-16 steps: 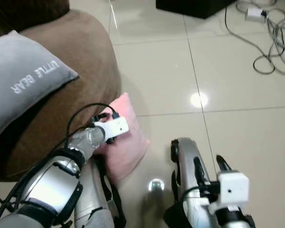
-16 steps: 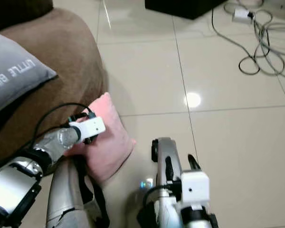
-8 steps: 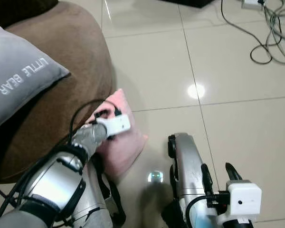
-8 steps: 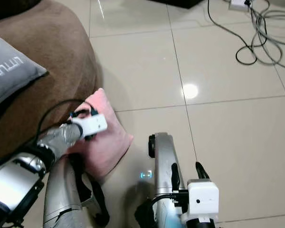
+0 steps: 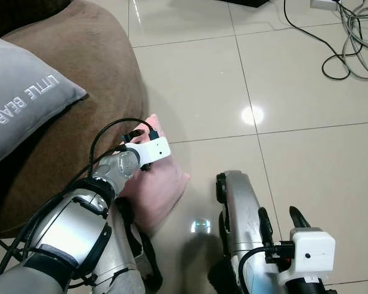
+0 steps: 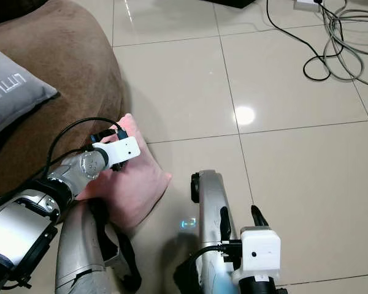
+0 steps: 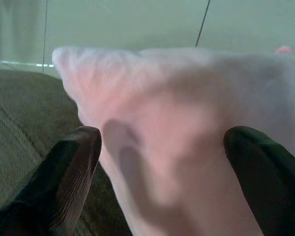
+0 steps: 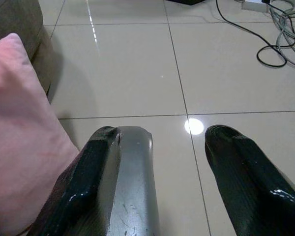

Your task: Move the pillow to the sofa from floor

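My left gripper (image 7: 162, 147) has its black fingers spread either side of the soft pink pillow (image 5: 162, 190), which stands on glossy tiled floor (image 5: 306, 159) against the rounded brown sofa (image 5: 86, 92). My right gripper (image 8: 162, 162) idles, fingers apart.

Wide bare tiled floor (image 5: 306, 153) ahead and to the right, open for passage. Blocked on the left by the brown sofa (image 5: 80, 92), its rounded side pressing right against the pink pillow (image 5: 162, 190). Seat partly taken by a grey cushion (image 5: 24, 104); bare brown surface beside it, toward the sofa's rounded end. Tangled cables (image 5: 349, 43) far ahead on the right, well apart from the pillow. Narrow strip of floor between pillow and the robot's silver leg (image 5: 239, 208). Left gripper (image 7: 162, 162) spread open, straddling the pillow's edge.
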